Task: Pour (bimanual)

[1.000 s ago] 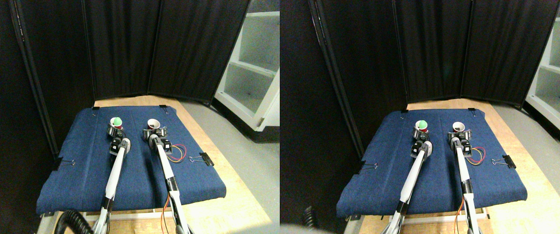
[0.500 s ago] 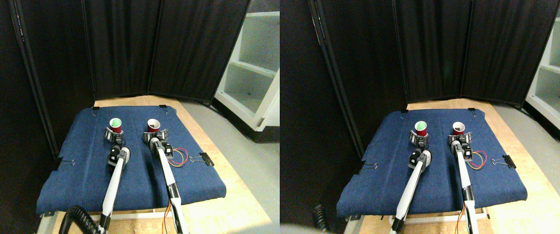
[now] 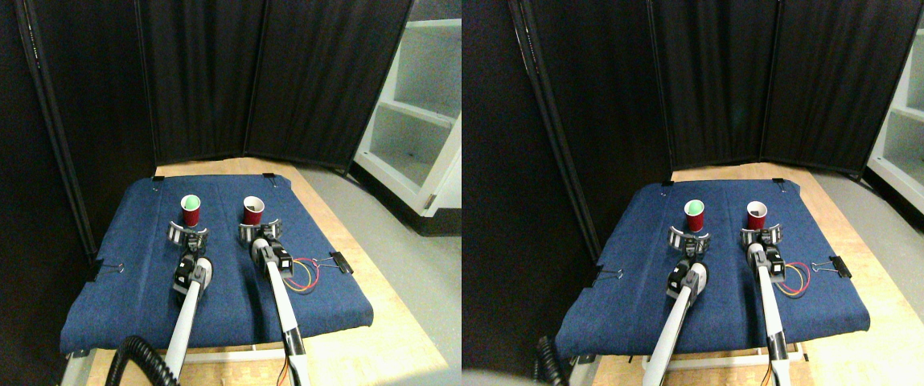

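Two red cups stand upright on the blue cloth (image 3: 132,281). The left cup (image 3: 190,211) holds a green ball; the right cup (image 3: 252,211) looks empty with a white inside. My left gripper (image 3: 187,234) sits just in front of the left cup, open and apart from it. Just short of the right cup, my right gripper (image 3: 259,231) is also open and holds nothing.
Black curtain panels (image 3: 212,80) close off the back and left. A white shelf unit (image 3: 417,104) stands at the right. Coloured wires (image 3: 303,276) and a binder clip (image 3: 341,261) lie on the cloth's right side; another clip (image 3: 104,268) is on its left edge.
Both grippers have let go of their cups and pulled back toward me. The cups now stand free on the cloth.
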Motion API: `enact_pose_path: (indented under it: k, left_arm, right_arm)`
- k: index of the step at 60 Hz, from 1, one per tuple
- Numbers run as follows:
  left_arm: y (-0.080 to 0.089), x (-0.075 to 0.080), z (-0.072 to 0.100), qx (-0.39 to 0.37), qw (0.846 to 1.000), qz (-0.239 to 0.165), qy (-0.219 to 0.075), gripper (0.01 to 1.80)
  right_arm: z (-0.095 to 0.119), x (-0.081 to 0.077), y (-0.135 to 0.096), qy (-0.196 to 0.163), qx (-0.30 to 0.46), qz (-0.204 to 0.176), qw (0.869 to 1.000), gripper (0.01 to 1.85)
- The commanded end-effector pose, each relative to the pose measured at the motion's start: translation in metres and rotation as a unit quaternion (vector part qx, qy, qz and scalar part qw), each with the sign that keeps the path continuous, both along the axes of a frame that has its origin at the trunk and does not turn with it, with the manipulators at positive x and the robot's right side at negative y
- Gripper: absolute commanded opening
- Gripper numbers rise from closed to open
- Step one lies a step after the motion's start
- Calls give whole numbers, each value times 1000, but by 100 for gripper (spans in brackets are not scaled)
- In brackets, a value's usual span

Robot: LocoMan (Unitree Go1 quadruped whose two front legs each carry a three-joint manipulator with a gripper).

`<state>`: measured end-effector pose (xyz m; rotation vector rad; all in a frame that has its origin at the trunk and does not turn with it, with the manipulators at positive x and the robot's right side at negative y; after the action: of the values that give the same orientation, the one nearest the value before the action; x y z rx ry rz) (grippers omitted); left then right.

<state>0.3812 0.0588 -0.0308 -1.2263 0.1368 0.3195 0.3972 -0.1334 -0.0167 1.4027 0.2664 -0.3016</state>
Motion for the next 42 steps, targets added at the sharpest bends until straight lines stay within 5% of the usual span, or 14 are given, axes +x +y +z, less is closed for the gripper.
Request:
enact_pose_path:
  k: [1, 7, 24, 32, 42]
  left_arm:
    - [-6, -10, -8, 10, 999, -32, 29, 122]
    - [-12, -21, -2, 7, 998, -57, 32, 131]
    - [-18, -44, 22, -1, 994, -109, 12, 116]
    - [-14, -52, 33, 16, 991, -132, 1, 100]
    - [-8, -53, 41, 13, 988, -155, -18, 64]
  right_arm:
    - [14, -3, 0, -36, 5, 14, 999, 120]
    - [17, -10, 0, -48, 11, 18, 999, 120]
    - [24, -22, 6, -64, 2, 39, 997, 121]
    - [30, -26, 10, -71, 0, 39, 997, 119]
    - [39, -30, 16, -97, -7, 56, 994, 95]
